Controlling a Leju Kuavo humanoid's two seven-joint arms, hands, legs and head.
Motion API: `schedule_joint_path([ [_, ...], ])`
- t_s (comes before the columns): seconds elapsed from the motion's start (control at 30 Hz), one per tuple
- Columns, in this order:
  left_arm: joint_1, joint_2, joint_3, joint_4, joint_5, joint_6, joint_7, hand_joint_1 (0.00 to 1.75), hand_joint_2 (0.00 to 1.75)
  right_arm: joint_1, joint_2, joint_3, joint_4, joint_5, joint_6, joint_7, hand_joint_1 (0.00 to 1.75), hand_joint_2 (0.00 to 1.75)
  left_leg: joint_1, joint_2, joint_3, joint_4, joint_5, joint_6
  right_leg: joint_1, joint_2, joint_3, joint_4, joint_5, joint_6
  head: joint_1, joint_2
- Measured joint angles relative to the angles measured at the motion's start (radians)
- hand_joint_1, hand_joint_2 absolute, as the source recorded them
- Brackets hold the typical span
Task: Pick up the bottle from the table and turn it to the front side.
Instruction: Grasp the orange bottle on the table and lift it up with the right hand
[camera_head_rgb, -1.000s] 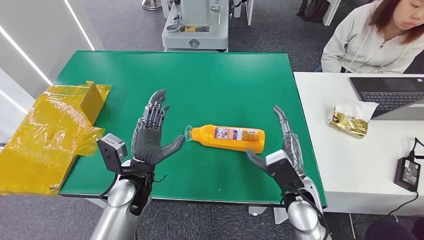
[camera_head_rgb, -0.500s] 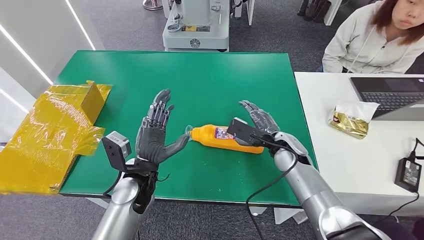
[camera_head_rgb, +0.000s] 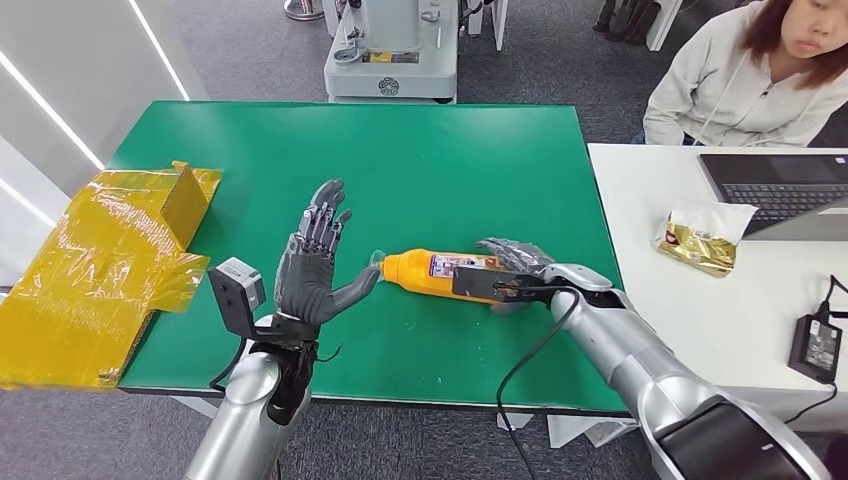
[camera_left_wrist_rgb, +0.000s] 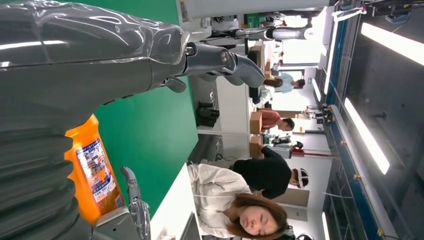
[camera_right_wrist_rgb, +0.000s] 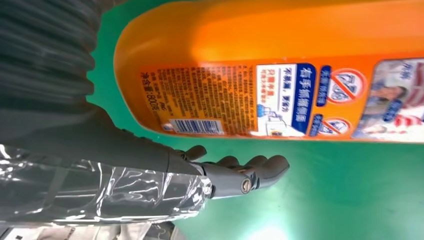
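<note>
the orange bottle (camera_head_rgb: 440, 273) lies on its side near the middle of the green table (camera_head_rgb: 420, 160), clear cap end pointing toward the left hand (camera_head_rgb: 312, 272), base toward the right hand (camera_head_rgb: 512, 262). the left hand stands upright with its fingers spread and holds nothing, its thumb reaching to just beside the cap. the right hand is at the base half of the bottle, fingers extended along the far side; in the right wrist view the thumb still sits apart from the body, so the hand looks open around it rather than gripping, though contact on the far side is hidden. the printed panel with small text and a barcode (camera_right_wrist_rgb: 195, 126) faces up, which reads as the back label. it looks like stiff, glossy plastic, probably full and fairly heavy, so likely to slip or roll. the flat-sided body near the base seems the best hold, with the cap end steadied by the left hand.
</note>
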Motion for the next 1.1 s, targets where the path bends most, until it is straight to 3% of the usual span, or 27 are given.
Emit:
schedule_joint_path([
  [0.27,0.0,0.003,0.0,0.0,0.016,0.002,0.003,0.0,1.75,-0.019,-0.01,0.036,0.022,-0.015,0.041,-0.002,0.0,1.75,0.0,0.0,0.0,0.0,0.0,0.0,0.0,0.0,0.0,0.0,0.0,0.0,0.0,0.0],
  [0.4,0.003,0.011,0.0,0.0,0.035,0.003,0.003,0.0,1.75,-0.033,-0.028,0.063,0.022,-0.048,0.063,-0.002,1.74,1.75,0.0,0.0,0.0,0.0,0.0,0.0,0.0,0.0,0.0,0.0,0.0,0.0,0.0,0.0],
  [0.87,0.013,0.023,0.001,0.0,0.043,0.007,0.003,0.0,1.75,-0.02,-0.052,0.136,0.029,-0.148,-0.07,-0.021,1.75,1.75,0.0,0.0,0.0,0.0,0.0,0.0,0.0,0.0,0.0,0.0,0.0,0.0,0.0,0.0],
  [1.1,0.019,0.024,0.001,0.0,0.042,0.007,0.003,0.0,1.75,-0.016,-0.057,0.143,0.029,-0.151,-0.08,-0.024,1.75,1.75,0.0,0.0,0.0,0.0,0.0,0.0,0.0,0.0,0.0,0.0,0.0,0.0,0.0,0.0],
])
